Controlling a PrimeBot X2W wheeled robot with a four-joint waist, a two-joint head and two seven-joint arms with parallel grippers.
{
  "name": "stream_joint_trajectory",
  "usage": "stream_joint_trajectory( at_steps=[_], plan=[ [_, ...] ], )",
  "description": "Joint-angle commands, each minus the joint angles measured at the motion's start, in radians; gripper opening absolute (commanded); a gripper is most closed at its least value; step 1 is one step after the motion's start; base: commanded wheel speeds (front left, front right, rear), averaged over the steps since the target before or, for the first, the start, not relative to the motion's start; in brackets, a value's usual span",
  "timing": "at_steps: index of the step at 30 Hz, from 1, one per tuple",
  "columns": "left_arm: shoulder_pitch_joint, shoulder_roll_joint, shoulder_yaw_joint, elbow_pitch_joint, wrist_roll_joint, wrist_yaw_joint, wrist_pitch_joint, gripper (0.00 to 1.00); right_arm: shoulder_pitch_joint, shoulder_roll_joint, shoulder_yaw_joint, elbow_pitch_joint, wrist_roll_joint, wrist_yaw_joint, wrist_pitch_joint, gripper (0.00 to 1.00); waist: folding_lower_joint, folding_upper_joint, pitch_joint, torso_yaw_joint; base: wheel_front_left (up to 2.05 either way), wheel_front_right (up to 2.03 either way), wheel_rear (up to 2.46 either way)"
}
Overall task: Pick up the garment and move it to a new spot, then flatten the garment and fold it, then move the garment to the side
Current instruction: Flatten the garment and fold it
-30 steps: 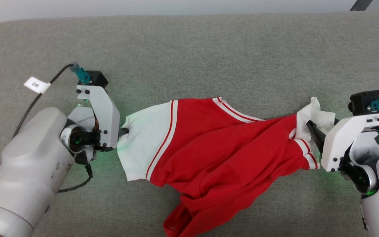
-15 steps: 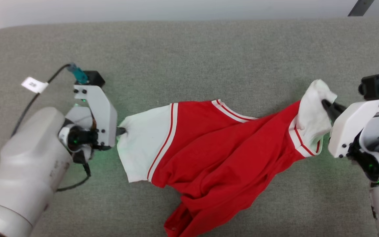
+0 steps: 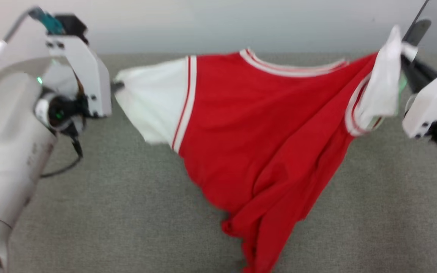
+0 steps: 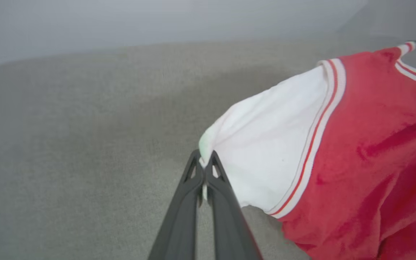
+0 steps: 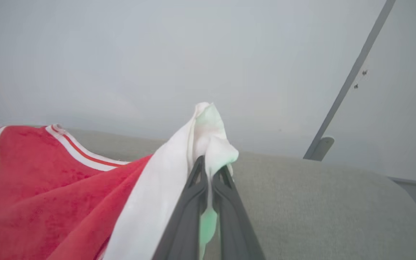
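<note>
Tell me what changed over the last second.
Both arms rose: the left gripper and right gripper pulled the garment up from the grey surface. It lay crumpled there; now it hangs spread between them, with its red body drooping. The head camera shifted too. Unchanged: the left gripper stays shut on a white sleeve; the right has now closed on the other.

Soft, even light — head view motion-blurred, garment (image 3: 260, 125) edges smeared; green tint on its white tips, wrist views.
</note>
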Motion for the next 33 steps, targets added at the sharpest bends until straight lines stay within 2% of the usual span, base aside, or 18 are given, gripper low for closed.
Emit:
stream_joint_trajectory(
  at_steps=[1, 10, 18, 27, 33],
  plan=[
    [-0.019, 0.007, 0.005, -0.004, 0.010, 0.003, -0.013, 0.00, -0.026, -0.005, -0.003, 0.005, 0.004, -0.001, -0.018, 0.00, 0.0000, 0.0000, -0.041, 0.012, 0.00, 0.00, 0.00],
    [-0.156, 0.014, 0.029, 0.011, 0.076, 0.009, -0.149, 0.00, -0.208, -0.031, 0.046, 0.142, -0.025, -0.002, -0.177, 0.00, 0.0000, 0.0000, -0.124, 0.029, 0.00, 0.00, 0.00],
    [-0.253, 0.002, 0.046, 0.062, 0.112, -0.005, -0.264, 0.00, -0.359, -0.037, 0.107, 0.306, -0.025, -0.002, -0.306, 0.00, 0.0000, 0.0000, -0.158, 0.035, 0.00, 0.00, 0.00],
    [-0.320, -0.022, 0.047, 0.120, 0.130, -0.020, -0.338, 0.00, -0.482, -0.045, 0.163, 0.467, 0.001, -0.002, -0.397, 0.00, 0.0000, 0.0000, -0.144, 0.044, 0.00, 0.00, 0.00],
    [-0.366, -0.036, 0.045, 0.146, 0.146, -0.027, -0.396, 0.00, -0.556, -0.060, 0.199, 0.548, -0.015, -0.002, -0.470, 0.00, 0.0000, 0.0000, -0.079, 0.045, 0.00, 0.00, 0.00]
  ],
)
